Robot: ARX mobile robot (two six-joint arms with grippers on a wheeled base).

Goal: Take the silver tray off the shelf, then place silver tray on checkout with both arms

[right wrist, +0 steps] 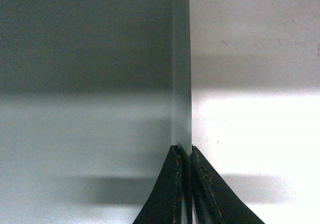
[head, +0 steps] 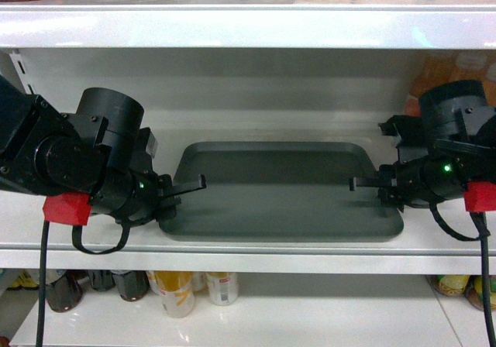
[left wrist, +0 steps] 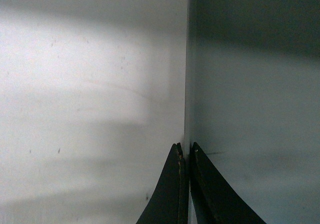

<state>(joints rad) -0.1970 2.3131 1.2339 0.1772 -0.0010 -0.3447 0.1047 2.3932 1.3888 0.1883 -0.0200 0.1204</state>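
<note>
pincers left [head: 188, 184] and right [head: 364, 181] each clench opposite rims of silver tray [head: 279, 196] on shelf [head: 232, 248].

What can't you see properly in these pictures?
- Left gripper, head view: the arm's bulky joint hides whether the tray rim is actually pinched.
- Tray in both wrist views: only one edge fits, the rest is cut off.
- Bottles below the shelf: labels too small and blurred.
- Top shelf items: cut off by the frame edge.

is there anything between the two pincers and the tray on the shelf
Nothing visible. The left pincer and right pincer sit at the tray's short edges, and both wrist views show the fingers closed on the rim.
</note>
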